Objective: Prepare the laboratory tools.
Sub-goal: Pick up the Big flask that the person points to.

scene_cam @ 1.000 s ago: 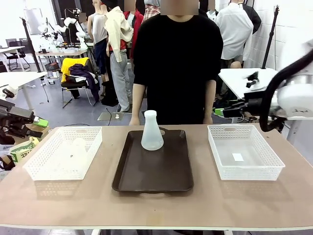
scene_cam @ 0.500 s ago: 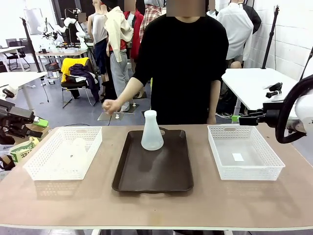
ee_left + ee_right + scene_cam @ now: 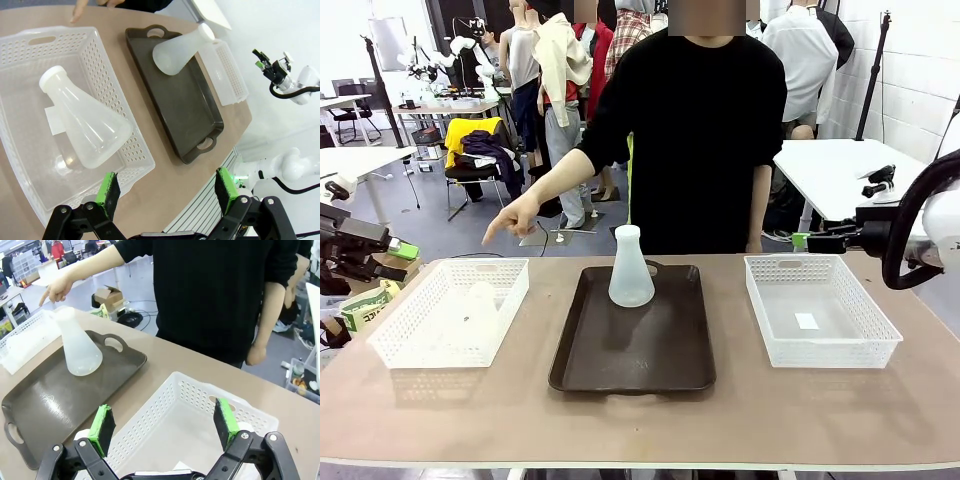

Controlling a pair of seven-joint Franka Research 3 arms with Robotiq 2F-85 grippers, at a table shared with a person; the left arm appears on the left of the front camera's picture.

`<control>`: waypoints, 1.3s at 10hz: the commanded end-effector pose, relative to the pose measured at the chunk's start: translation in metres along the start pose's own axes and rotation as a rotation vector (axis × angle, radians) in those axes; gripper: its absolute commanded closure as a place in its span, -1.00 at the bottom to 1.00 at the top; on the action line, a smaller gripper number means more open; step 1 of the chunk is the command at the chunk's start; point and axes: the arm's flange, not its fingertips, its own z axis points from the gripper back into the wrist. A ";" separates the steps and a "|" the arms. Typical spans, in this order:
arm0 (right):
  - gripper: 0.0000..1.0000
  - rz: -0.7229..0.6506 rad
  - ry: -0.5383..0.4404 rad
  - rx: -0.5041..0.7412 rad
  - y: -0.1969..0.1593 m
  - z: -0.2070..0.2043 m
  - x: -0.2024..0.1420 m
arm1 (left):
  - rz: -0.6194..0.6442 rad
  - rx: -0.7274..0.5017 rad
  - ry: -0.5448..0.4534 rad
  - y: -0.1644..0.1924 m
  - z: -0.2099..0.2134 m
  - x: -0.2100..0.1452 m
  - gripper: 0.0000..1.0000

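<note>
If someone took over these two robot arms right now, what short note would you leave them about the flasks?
Left gripper: open, empty, hovering by the left basket.
Right gripper: open, empty, near the right basket.
First flask: upright on the brown tray, at its far end.
Second flask: in the left basket.
The person's hand points toward the left basket.
Done: one flask is on the tray.
Left: probably picking up the second flask, likely with the left arm.

The brown table (image 3: pixel 620 425) bears a white left basket (image 3: pixel 432 358); a dark tray (image 3: pixel 640 350) midway; a white right basket (image 3: pixel 832 353).
</note>
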 end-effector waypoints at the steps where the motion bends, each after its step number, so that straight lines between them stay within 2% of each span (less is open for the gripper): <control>1: -1.00 -0.011 0.005 -0.002 0.001 0.001 -0.002 | -0.002 -0.016 -0.009 -0.001 0.001 0.000 -1.00; 8: -1.00 -0.011 0.005 -0.002 0.001 0.001 -0.002 | 0.000 0.000 0.000 0.000 0.000 0.000 -1.00; 11: -1.00 -0.011 0.005 -0.002 0.001 0.001 -0.002 | -0.042 0.134 0.052 -0.036 -0.007 0.035 -1.00; 13: -1.00 -0.011 0.005 -0.002 0.001 0.001 -0.002 | 0.005 0.368 0.126 -0.061 -0.030 0.066 -1.00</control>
